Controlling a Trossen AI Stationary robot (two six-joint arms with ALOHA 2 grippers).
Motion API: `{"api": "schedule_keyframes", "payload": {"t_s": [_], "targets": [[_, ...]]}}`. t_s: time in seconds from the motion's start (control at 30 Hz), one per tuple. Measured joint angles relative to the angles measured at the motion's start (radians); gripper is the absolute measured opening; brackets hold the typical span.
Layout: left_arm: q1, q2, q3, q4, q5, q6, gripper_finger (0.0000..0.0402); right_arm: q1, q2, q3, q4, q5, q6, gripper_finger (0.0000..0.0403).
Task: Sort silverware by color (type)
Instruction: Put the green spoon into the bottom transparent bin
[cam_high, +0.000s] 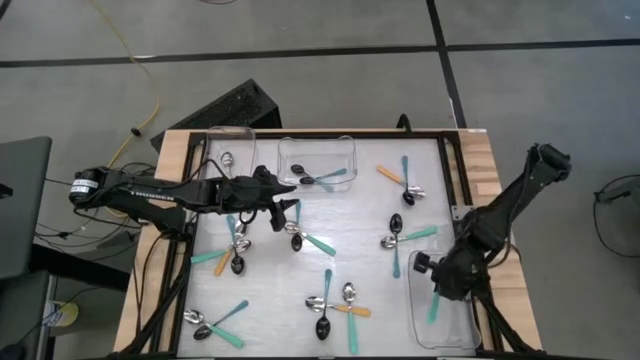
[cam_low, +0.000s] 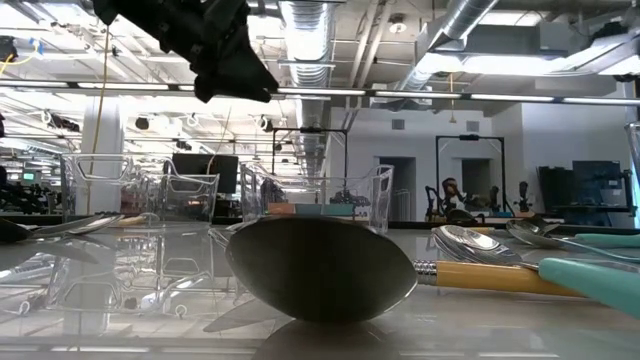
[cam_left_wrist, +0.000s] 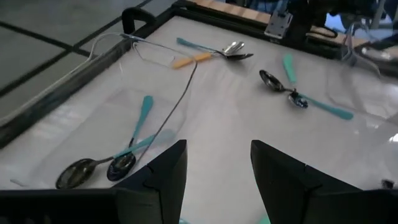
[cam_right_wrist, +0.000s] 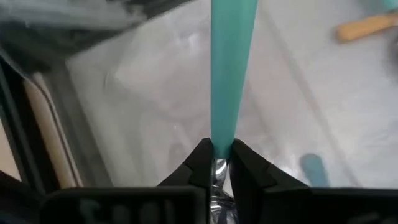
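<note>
While the right gripper (cam_right_wrist: 217, 163) is clamped on a teal spoon (cam_right_wrist: 231, 68) near the neck, it hangs over the clear bin (cam_high: 420, 325) at the surface's (cam_high: 365, 225) right front corner, likely so the spoon drops in with its colour; the left gripper (cam_left_wrist: 217, 171), fingers apart and empty, sits just beside the far middle bin (cam_high: 340, 145), which holds two teal spoons (cam_left_wrist: 134, 140); other spoons (cam_high: 330, 305) lie scattered, teal and orange mixed.

Crossed spoons lie mid-table; scattered spoons (cam_high: 305, 239) and clear bins (cam_high: 318, 160) crowd elsewhere.
</note>
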Motion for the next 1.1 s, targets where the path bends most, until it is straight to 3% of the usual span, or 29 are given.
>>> {"api": "schedule_keyframes", "payload": {"t_s": [0.33, 0.73, 0.97, 1.1], "targets": [[0.000, 0.000, 0.000, 0.026, 0.002, -0.133, 0.0162, 0.042, 0.136, 0.003, -0.006, 0.018, 0.045, 0.0089], [0.000, 0.003, 0.000, -0.017, 0.073, -0.178, 0.0162, 0.046, 0.160, 0.191, -0.210, 0.000, 0.238, 0.0189], [-0.014, 0.003, 0.000, -0.320, 0.281, -0.370, 0.0162, 0.046, 0.159, 0.349, -0.201, 0.021, 0.480, 0.0195], [-0.058, 0.003, 0.000, -0.507, 0.374, -0.427, 0.0162, 0.047, 0.159, 0.377, -0.194, 0.027, 0.532, 0.0186]]}}
